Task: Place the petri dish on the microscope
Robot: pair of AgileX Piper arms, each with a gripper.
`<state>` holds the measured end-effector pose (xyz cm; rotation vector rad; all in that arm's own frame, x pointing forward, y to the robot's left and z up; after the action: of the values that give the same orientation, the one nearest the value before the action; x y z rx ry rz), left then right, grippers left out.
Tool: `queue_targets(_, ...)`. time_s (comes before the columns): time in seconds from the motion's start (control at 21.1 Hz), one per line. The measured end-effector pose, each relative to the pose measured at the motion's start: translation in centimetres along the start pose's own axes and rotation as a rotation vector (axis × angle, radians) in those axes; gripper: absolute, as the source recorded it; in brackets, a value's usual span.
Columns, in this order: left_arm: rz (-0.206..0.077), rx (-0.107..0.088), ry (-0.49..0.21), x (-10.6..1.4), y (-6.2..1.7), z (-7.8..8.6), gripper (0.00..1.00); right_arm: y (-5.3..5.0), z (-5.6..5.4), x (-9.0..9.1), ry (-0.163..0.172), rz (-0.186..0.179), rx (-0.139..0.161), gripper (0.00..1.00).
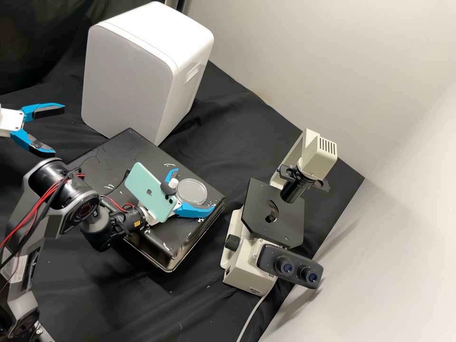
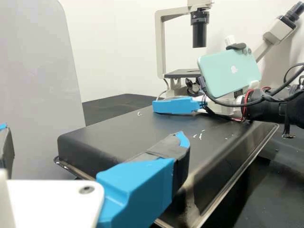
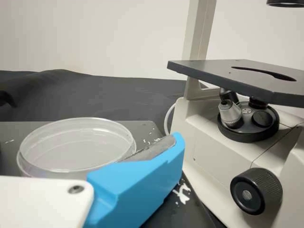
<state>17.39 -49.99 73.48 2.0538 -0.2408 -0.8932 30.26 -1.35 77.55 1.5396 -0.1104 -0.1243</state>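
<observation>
Right claw (image 1: 196,188) astride petri dish (image 1: 192,191), fingers (image 1: 194,212) apart.

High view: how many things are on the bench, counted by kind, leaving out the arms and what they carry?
petri dish: 1
microscope: 1
white box: 1
black tray: 1
Total: 4
</observation>
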Motion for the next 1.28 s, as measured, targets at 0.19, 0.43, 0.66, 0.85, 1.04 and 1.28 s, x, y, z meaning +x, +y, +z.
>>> queue_targets(0.19, 0.002, 0.001, 0.0, 0.03, 0.04, -0.01, 1.0, -0.04, -0.04, -0.01, 0.001, -0.001, 0.0, 0.0)
queue_targets(0.43, 0.002, 0.001, 0.0, 0.03, 0.04, -0.01, 1.0, -0.04, -0.04, -0.01, 0.001, -0.001, 0.0, 0.0)
queue_targets(0.66, 0.002, 0.001, 0.0, 0.03, 0.04, -0.01, 1.0, -0.04, -0.04, -0.01, 0.001, -0.001, 0.0, 0.0)
queue_targets(0.85, 0.0, 0.0, 0.0, 0.04, 0.01, -0.02, 1.0, 0.01, 0.01, 0.0, -0.001, 0.0, 0.0, 0.0)
queue_targets(1.04, 0.0, 0.0, 0.0, 0.04, 0.01, -0.02, 1.0, 0.12, 0.12, 0.02, 0.001, 0.0, -0.001, 0.0)
queue_targets(1.28, -0.009, -0.004, 0.002, 0.11, -0.18, -0.08, 1.0, 0.28, 0.28, 0.05, 0.001, 0.0, 0.0, 0.0)
